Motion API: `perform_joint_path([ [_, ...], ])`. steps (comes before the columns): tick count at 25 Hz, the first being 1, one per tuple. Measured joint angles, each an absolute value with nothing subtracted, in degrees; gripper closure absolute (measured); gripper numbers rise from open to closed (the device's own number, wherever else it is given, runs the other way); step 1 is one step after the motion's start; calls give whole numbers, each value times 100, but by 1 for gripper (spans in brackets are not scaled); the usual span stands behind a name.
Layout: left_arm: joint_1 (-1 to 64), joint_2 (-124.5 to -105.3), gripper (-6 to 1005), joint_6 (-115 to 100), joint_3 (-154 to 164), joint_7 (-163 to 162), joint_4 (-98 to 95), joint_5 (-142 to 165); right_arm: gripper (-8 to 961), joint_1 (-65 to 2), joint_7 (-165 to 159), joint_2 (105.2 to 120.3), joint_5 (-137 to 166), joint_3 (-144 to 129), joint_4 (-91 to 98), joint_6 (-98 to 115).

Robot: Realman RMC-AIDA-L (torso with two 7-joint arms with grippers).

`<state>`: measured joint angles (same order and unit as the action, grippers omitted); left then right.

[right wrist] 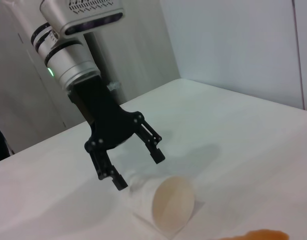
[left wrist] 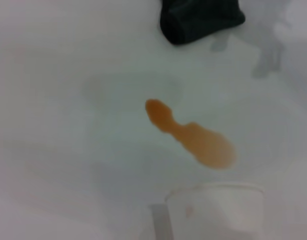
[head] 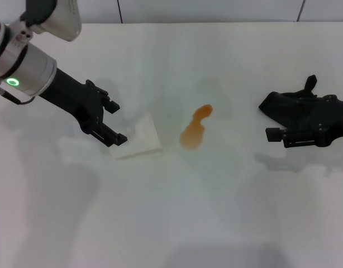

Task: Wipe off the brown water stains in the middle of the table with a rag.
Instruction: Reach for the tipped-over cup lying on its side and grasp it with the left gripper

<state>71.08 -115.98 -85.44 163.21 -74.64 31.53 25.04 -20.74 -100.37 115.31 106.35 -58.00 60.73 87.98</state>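
Brown water stains [head: 196, 127], an orange-brown puddle, are sitting mid-table [head: 216, 212], unwiped. Right gripper [head: 276, 133] is hovering beside the lumpy black rag [head: 286, 105], finger spread unclear; the wide-open left gripper [head: 111, 121] is hovering by a tipped translucent cup [head: 139, 137]. Grasping the cup likely comes next.

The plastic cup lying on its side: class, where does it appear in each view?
Head view: plastic cup, left of centre, beside the left hand.
Left wrist view: bottom edge.
Right wrist view: lower centre.
Shared landmark: brown water stains beside it.
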Motion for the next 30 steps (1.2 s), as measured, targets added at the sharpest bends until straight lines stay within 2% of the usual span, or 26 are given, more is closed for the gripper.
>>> perform_joint_path([
  [30, 7181, -11744, 119, -8153, 16322, -7444, 2792, 2558, 125, -2074, -10072, 11531, 10635, -5800, 6135, 8843],
])
